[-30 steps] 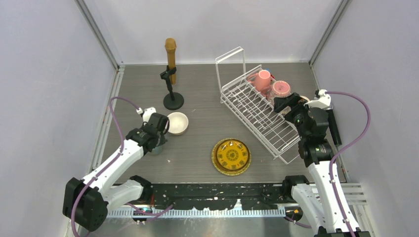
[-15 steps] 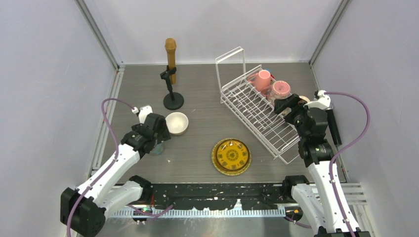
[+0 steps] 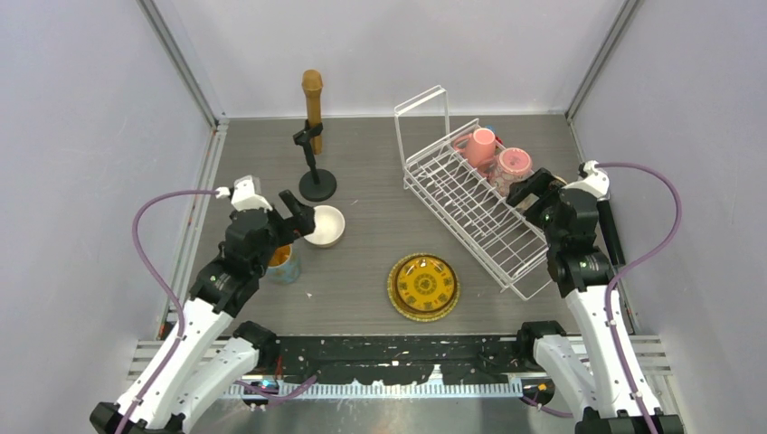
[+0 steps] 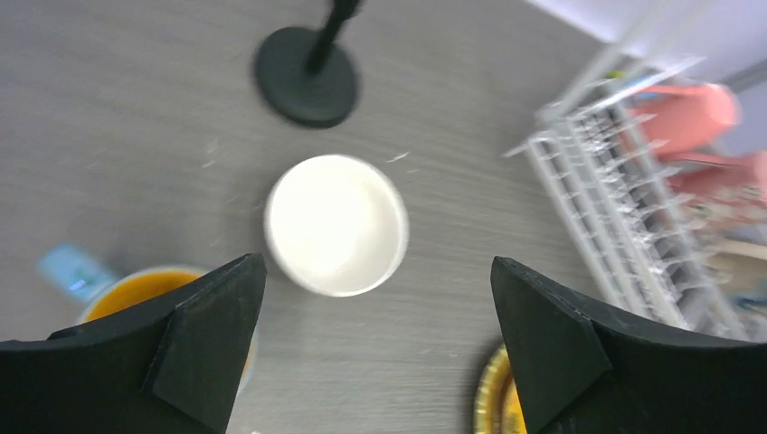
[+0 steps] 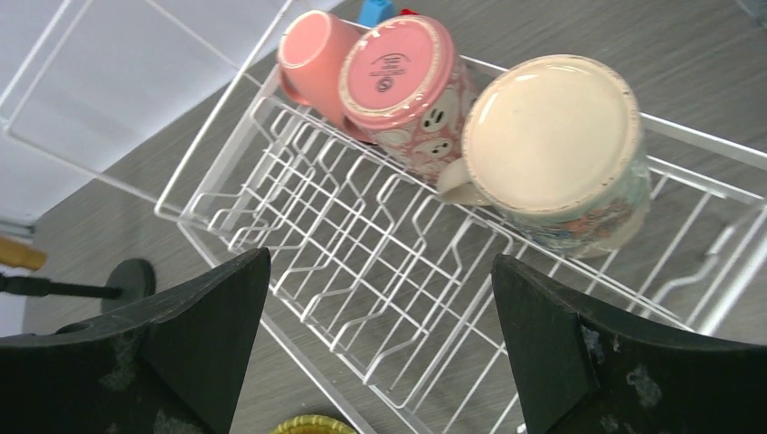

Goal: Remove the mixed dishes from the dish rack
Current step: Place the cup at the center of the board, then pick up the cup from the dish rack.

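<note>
The white wire dish rack (image 3: 470, 212) stands at the right and holds a pink mug (image 3: 481, 145), a pink patterned mug (image 3: 516, 163) and a cream mug (image 5: 552, 149), all upside down. On the table lie a yellow-orange patterned plate (image 3: 423, 286), a beige bowl (image 3: 325, 225) and a yellow-lined cup (image 3: 283, 262). My left gripper (image 3: 298, 210) hangs open above the cup and bowl with nothing in it. In the left wrist view the cup (image 4: 136, 289) shows behind one finger. My right gripper (image 5: 380, 262) is open over the rack's wires, near the mugs.
A brown microphone (image 3: 312, 95) on a black stand with a round base (image 3: 317, 185) stands at the back left, close behind the bowl. The rack's tall wire loop (image 3: 421, 113) rises at its far end. Walls close in on both sides.
My left gripper has opened, let go of the yellow-lined cup and lifted away; the cup now stands on the table beside the bowl. The right gripper has shifted slightly.
</note>
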`<state>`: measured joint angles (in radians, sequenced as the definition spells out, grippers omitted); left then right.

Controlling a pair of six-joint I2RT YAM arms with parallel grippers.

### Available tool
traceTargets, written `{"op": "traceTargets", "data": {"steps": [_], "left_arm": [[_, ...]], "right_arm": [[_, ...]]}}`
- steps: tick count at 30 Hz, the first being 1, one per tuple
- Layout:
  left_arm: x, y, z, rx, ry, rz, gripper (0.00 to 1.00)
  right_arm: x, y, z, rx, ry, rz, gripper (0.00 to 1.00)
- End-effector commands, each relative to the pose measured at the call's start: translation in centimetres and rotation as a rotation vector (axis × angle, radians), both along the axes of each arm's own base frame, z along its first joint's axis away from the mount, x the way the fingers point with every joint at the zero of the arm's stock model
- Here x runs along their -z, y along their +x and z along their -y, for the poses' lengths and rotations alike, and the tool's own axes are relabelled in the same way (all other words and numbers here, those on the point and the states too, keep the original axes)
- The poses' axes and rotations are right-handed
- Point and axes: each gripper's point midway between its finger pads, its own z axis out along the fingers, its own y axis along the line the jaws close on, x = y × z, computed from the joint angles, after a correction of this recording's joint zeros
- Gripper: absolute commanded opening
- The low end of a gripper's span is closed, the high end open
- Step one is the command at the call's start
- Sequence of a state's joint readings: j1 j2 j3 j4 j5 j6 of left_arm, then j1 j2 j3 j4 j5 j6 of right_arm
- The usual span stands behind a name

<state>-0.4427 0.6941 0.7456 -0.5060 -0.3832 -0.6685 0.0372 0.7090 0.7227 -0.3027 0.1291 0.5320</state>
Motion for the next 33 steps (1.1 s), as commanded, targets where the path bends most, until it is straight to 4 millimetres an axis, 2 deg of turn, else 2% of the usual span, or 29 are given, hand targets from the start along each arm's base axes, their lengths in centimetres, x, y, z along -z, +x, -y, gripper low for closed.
{"op": "traceTargets", "data": {"steps": [1, 4, 7, 14, 15, 16, 17, 20, 21, 22, 23, 26, 33], "left_arm": [[-5.6, 1.7, 5.6, 0.285, -0.111, 0.261, 1.00], [-5.4, 1.7, 7.3, 0.390, -0.087, 0.238, 1.00], [-4.6, 2.4, 7.3, 0.384, -0.061, 0.198, 1.00], [-3.4, 3.4, 7.5, 0.376, -0.043, 0.188, 1.00], [-3.3, 3.5, 7.4, 0.373, -0.037, 0.186, 1.00], [-3.1, 3.5, 7.4, 0.374, -0.031, 0.178, 1.00], [-3.0, 3.5, 7.4, 0.375, -0.025, 0.174, 1.00], [-2.6, 3.5, 7.4, 0.382, -0.014, 0.169, 1.00], [-2.5, 3.5, 7.4, 0.383, -0.012, 0.168, 1.00], [-2.4, 3.5, 7.4, 0.383, -0.010, 0.165, 1.00], [-2.2, 3.5, 7.3, 0.381, -0.007, 0.163, 1.00], [-1.9, 3.5, 7.2, 0.377, 0.002, 0.154, 1.00], [-1.5, 3.6, 7.2, 0.376, 0.005, 0.153, 1.00]], "right_arm": [[-0.6, -0.4, 2.6, 0.137, -0.052, -0.067, 1.00], [-0.7, -0.3, 2.9, 0.147, -0.061, -0.082, 1.00], [-0.8, -0.4, 3.4, 0.180, -0.069, -0.100, 1.00], [-1.3, -0.9, 6.4, 0.329, -0.157, -0.222, 1.00], [-0.7, -0.7, 6.5, 0.332, -0.169, -0.257, 1.00], [-1.1, -0.4, 6.6, 0.336, -0.179, -0.257, 1.00], [-0.6, 0.0, 6.7, 0.336, -0.191, -0.287, 1.00], [-0.9, 1.2, 7.1, 0.341, -0.233, -0.315, 1.00], [-0.2, 1.7, 7.1, 0.336, -0.246, -0.344, 1.00], [-0.6, 2.1, 7.2, 0.334, -0.258, -0.344, 1.00], [0.0, 2.6, 7.3, 0.335, -0.265, -0.371, 1.00], [-0.2, 3.5, 7.8, 0.378, -0.272, -0.388, 1.00], [1.2, 4.9, 8.3, 0.420, -0.278, -0.431, 1.00]]}}
